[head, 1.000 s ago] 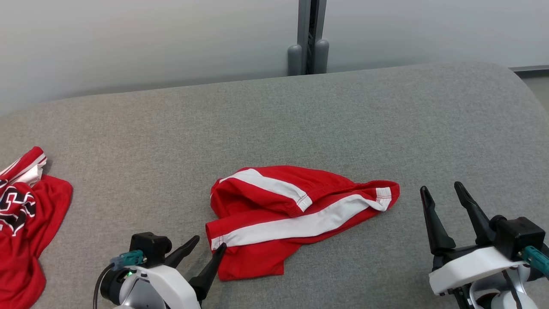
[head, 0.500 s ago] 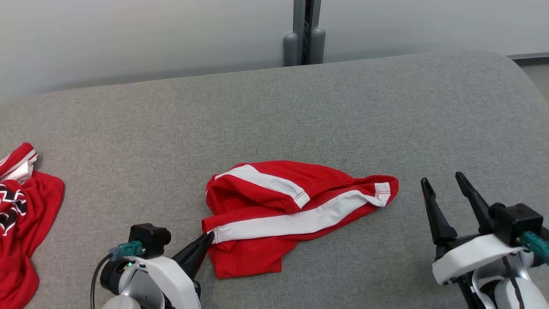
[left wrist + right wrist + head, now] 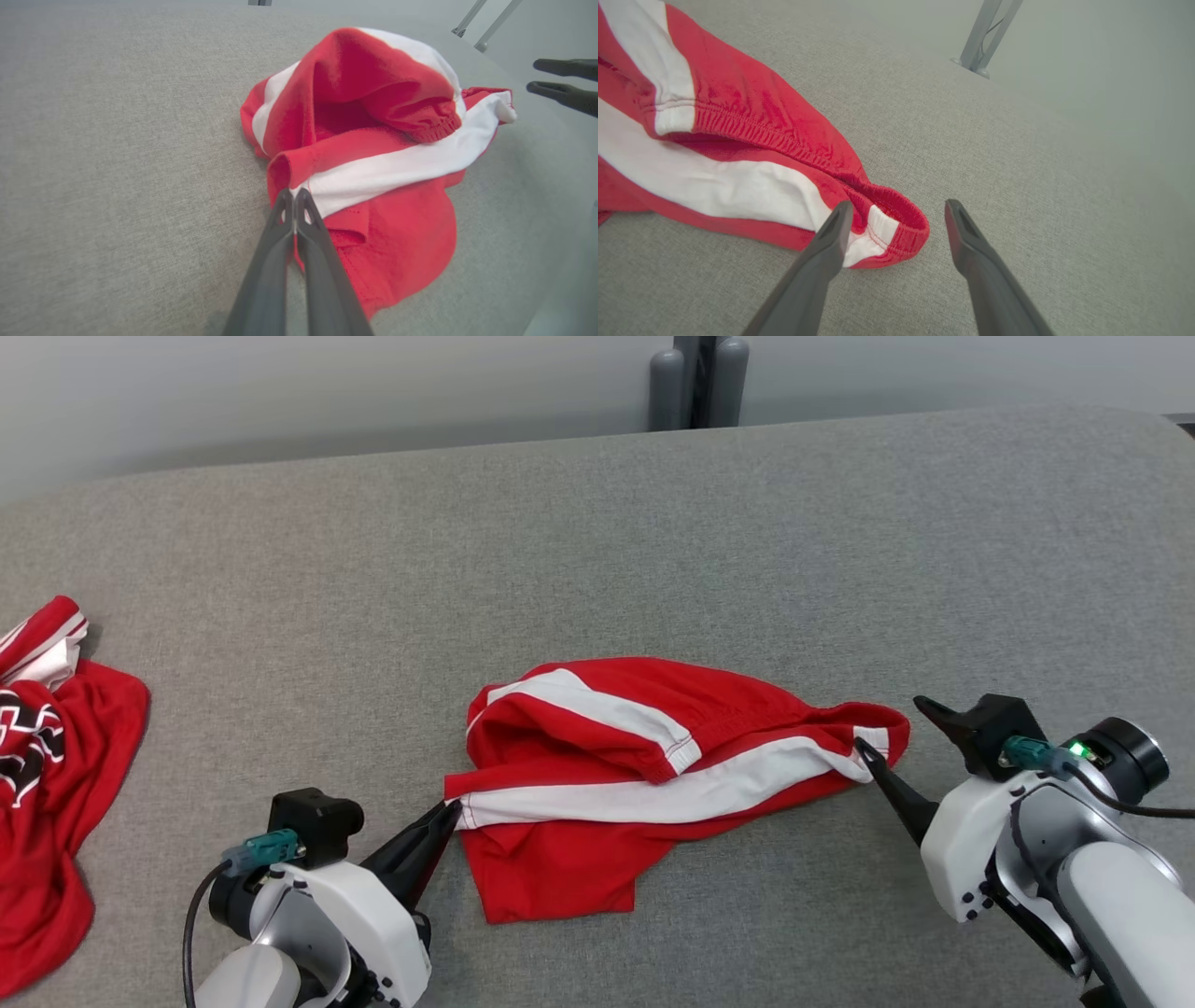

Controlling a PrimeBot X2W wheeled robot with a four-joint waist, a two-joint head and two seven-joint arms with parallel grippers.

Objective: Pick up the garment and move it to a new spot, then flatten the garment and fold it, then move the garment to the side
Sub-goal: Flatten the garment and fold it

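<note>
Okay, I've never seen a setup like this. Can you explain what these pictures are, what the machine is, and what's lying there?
It is a two-armed robot. The wide picture comes from a camera on its head, looking down at the work. The other two come from cameras on its wrists, each looking along that arm's dark jaws. On the grey fabric surface lie crumpled red shorts with white side stripes. A second red garment with black-and-white print sits at the far left. The left jaws are shut, pinching the shorts' left hem corner. The right jaws stand open, straddling the elastic waistband end at the shorts' right, and are not yet gripping it.
</note>
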